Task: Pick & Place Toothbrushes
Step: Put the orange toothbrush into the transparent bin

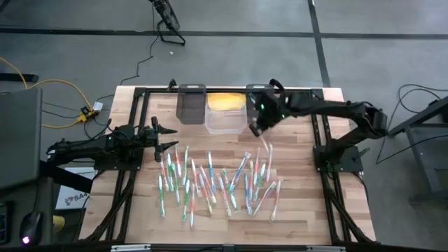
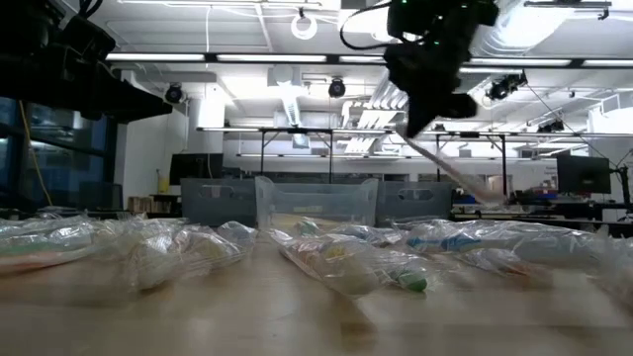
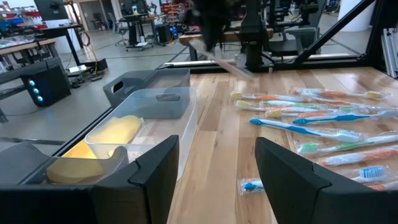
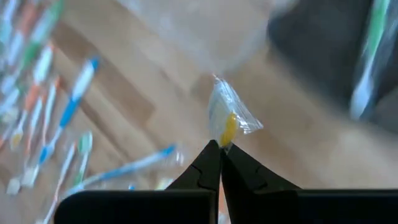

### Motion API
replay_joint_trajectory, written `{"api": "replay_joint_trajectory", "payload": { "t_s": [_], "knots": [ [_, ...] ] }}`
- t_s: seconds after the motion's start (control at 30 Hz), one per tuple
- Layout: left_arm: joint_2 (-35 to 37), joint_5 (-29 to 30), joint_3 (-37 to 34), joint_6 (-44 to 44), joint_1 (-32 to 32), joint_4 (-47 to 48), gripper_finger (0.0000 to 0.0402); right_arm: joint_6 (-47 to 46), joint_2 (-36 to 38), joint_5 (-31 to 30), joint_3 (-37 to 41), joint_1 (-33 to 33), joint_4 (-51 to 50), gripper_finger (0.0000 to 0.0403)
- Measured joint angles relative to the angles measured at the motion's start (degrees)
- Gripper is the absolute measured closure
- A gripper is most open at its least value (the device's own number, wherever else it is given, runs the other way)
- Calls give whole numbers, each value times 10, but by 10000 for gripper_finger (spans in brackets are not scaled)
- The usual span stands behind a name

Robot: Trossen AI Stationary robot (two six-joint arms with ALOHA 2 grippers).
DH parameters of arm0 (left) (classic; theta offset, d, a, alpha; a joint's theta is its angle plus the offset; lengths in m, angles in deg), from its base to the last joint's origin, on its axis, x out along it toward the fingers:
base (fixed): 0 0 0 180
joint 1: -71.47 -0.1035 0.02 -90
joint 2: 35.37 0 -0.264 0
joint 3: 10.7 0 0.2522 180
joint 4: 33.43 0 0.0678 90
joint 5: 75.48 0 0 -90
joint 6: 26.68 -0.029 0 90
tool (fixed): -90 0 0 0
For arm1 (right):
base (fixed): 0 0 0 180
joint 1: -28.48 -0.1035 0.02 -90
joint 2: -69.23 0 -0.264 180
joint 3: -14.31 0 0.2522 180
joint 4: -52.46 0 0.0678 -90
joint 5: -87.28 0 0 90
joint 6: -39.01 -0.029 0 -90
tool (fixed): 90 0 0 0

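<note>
Several wrapped toothbrushes (image 1: 213,180) with green, blue, pink and white handles lie scattered flat on the wooden table; they also show in the left wrist view (image 3: 323,124) and the low view (image 2: 346,259). My right gripper (image 1: 256,128) hovers near the clear bin (image 1: 225,119), shut on one wrapped toothbrush (image 1: 267,148). In the right wrist view, that gripper (image 4: 219,155) shows the toothbrush's wrapped yellow-orange end (image 4: 227,118) sticking out past the fingertips. My left gripper (image 1: 166,133) waits open at the table's left, above the pile's left edge, touching nothing. My right gripper pinches the wrapped toothbrush between its two shut fingertips (image 4: 211,163), close to the yellow-orange end (image 4: 227,138). The toothbrush (image 2: 457,170) is lifted clear of the table. In the low view it slants down and away below the gripper.
Along the table's far edge stand a dark bin (image 1: 191,103), the clear bin with something yellow (image 1: 225,101) in it, and a second dark bin (image 1: 260,94) under the right arm. Bare wood lies between bins and pile. Black frame rails (image 1: 140,140) run along both sides.
</note>
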Motion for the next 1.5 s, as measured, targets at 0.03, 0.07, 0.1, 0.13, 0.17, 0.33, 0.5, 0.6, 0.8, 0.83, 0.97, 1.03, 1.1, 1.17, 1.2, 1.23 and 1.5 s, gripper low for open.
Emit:
{"api": "replay_joint_trajectory", "payload": {
  "t_s": [0.03, 0.07, 0.1, 0.13, 0.17, 0.33, 0.5, 0.6, 0.8, 0.83, 0.97, 1.03, 1.1, 1.17, 1.2, 1.23, 1.5],
  "knots": [
    [0, 0, 0, 0, 0, 0, 196, 20, -10, 0, -19, 8, 1, 400],
    [0, 0, 0, 0, 0, 0, 196, 38, -23, 1, -40, 16, 2, 400],
    [0, 0, 0, 0, 0, 0, 196, 55, -37, 3, -62, 23, 2, 400],
    [0, 0, 0, 0, 0, 0, 196, 73, -52, 6, -83, 30, 0, 400],
    [0, 0, 0, 0, 0, 0, 196, 89, -70, 12, -107, 36, -4, 400],
    [0, 0, 0, 0, 0, 0, 196, 162, -165, 33, -230, 67, -58, 400],
    [0, 0, 0, 0, 0, 0, 196, 195, -247, 32, -353, 87, -141, 400],
    [0, 0, 0, 0, 0, 0, 196, 196, -276, 34, -418, 92, -187, 400],
    [0, 0, 0, 0, 0, 0, 196, 200, -293, 89, -479, 99, -154, 400],
    [0, 0, 0, 0, 0, 0, 196, 204, -294, 102, -481, 101, -140, 400],
    [0, 0, 0, 0, 0, 0, 196, 218, -305, 128, -481, 104, -110, 400],
    [0, 0, 0, 0, 0, 0, 196, 226, -310, 125, -481, 106, -110, 400],
    [0, 0, 0, 0, 0, 0, 196, 229, -321, 128, -481, 107, -99, 400],
    [0, 0, 0, 0, 0, 0, 196, 233, -332, 136, -481, 110, -98, 400],
    [0, 0, 0, 0, 0, 0, 196, 237, -340, 138, -481, 111, -100, 400],
    [0, 0, 0, 0, 0, 0, 196, 240, -346, 139, -481, 111, -99, 400],
    [0, -1, 0, 0, 0, 0, 196, 274, -382, 141, -481, 111, -100, 400]
  ]
}}
